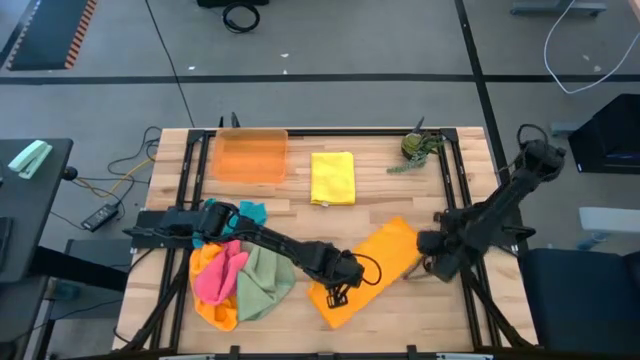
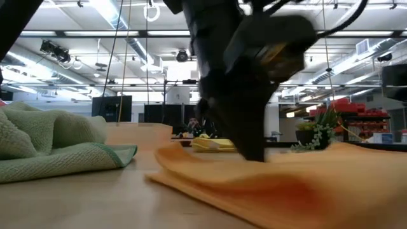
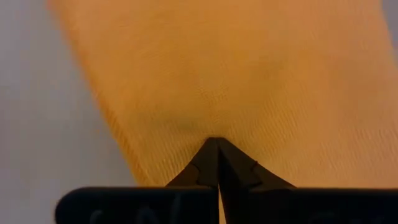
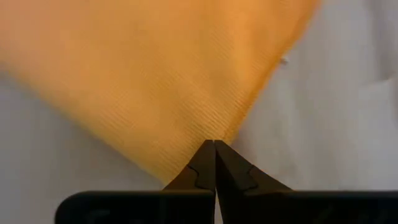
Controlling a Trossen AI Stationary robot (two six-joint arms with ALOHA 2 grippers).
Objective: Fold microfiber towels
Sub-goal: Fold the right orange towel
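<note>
An orange towel [image 1: 365, 272] lies folded in half at lower centre of the high view. The left claw [image 1: 340, 291] pinches its lower-left edge and the right claw [image 1: 428, 262] its right corner — both clamped on cloth, likely to lift one side over. A folded yellow towel [image 1: 332, 178] waits above — done.

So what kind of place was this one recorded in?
Most likely a robotics lab or workshop, not a home: the wooden table stands on a grey floor with loose cables, and the low view shows open ceiling strip lights and monitors behind it.
</note>
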